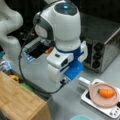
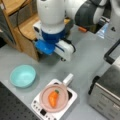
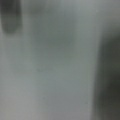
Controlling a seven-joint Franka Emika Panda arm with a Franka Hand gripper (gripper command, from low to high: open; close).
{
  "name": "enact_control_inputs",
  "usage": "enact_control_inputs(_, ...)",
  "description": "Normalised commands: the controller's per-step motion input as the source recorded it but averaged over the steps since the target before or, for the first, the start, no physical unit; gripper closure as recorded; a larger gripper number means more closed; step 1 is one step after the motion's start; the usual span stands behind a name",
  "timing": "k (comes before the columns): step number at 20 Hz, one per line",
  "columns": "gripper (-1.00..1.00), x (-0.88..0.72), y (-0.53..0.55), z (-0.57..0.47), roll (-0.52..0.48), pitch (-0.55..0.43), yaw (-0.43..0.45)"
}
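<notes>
An orange carrot [image 1: 106, 92] [image 2: 53, 98] lies in a pink pan [image 1: 95, 98] [image 2: 45, 100] that sits on a small white stove [image 1: 110, 110] [image 2: 71, 100]. The arm's white and blue hand hangs low over the grey table in both front views, to the left of the pan in a front view [image 1: 63, 80] and above it in a front view [image 2: 63, 59]. The gripper touches nothing that I can see; the pan's white handle [image 1: 83, 81] [image 2: 68, 79] is the nearest thing to it. The wrist view holds only grey table surface [image 3: 57, 70] with dark shapes at its left and right edges.
A teal bowl [image 2: 23, 75] [image 1: 80, 118] stands on the table near the stove. A metal toaster oven [image 1: 102, 47] [image 2: 107, 95] fills one side. A wooden shelf unit [image 1: 20, 102] [image 2: 23, 30] stands close behind the arm, with a black cable [image 1: 25, 75] looping by it.
</notes>
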Motion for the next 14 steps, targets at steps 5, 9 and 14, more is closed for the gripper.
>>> enact_control_inputs(5,-1.00,-0.32,-0.06,-0.11,0.042,-0.224,-0.014)
enact_control_inputs(9,-1.00,-0.38,-0.02,-0.12,-0.027,-0.135,0.077)
enact_control_inputs(14,-1.00,-0.45,-0.05,-0.10,-0.025,-0.139,0.090)
